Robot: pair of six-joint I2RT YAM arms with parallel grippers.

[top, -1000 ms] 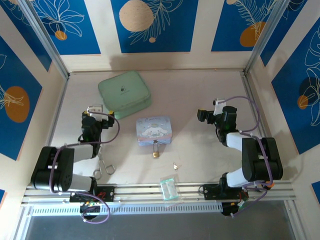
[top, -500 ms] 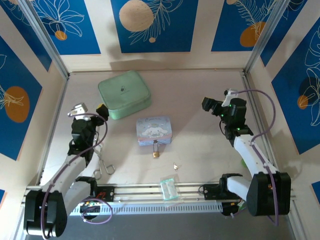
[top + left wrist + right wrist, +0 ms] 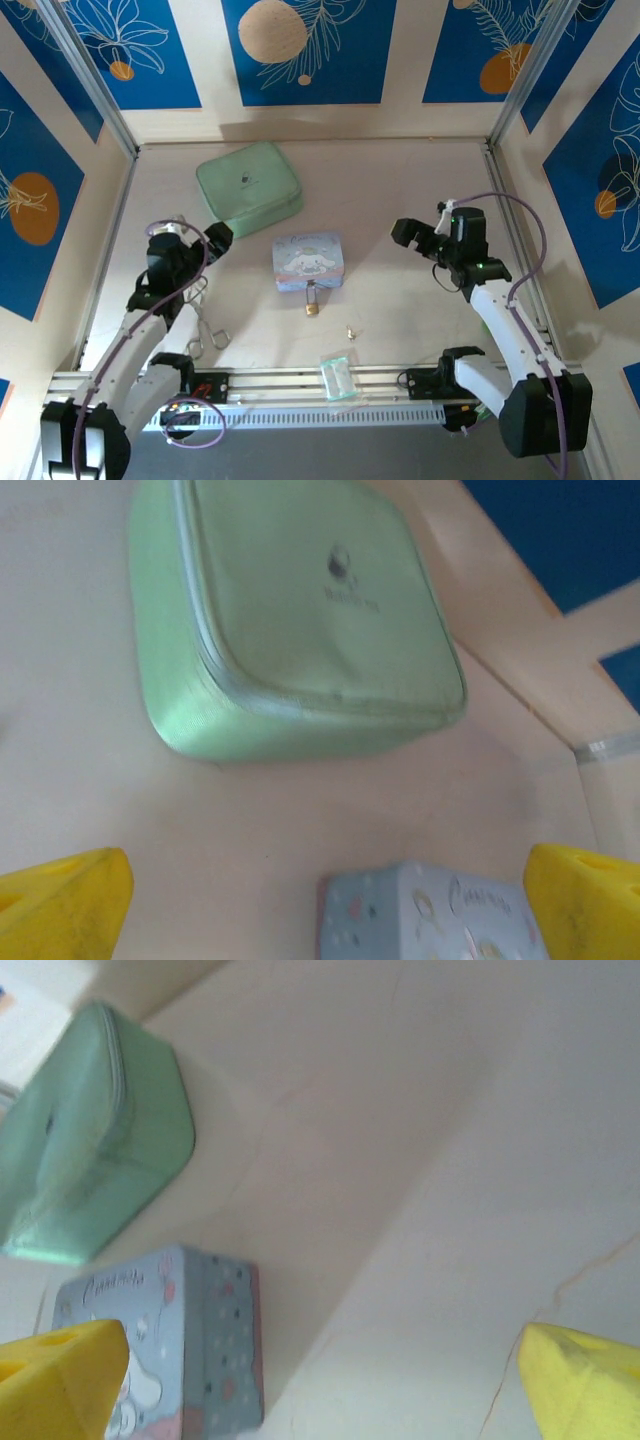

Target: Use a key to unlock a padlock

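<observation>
Padlock (image 3: 312, 306) just beside box (image 3: 308, 260), key (image 3: 350, 331) nearby

The light blue cartoon-printed box (image 3: 420, 920) carries the only writing that can be partly read: a dark cursive word (image 3: 482, 896) along the edge of its lid, starting with a capital "C" and looking like "Cinna…", the rest blurred. In the right wrist view the same cursive word (image 3: 112, 1284) runs along the lid edge, its letters too soft to spell out. Beyond the box, the green zip case (image 3: 300, 610) bears a small dark logo (image 3: 341, 564) with a line of tiny print beneath it, unreadable.
</observation>
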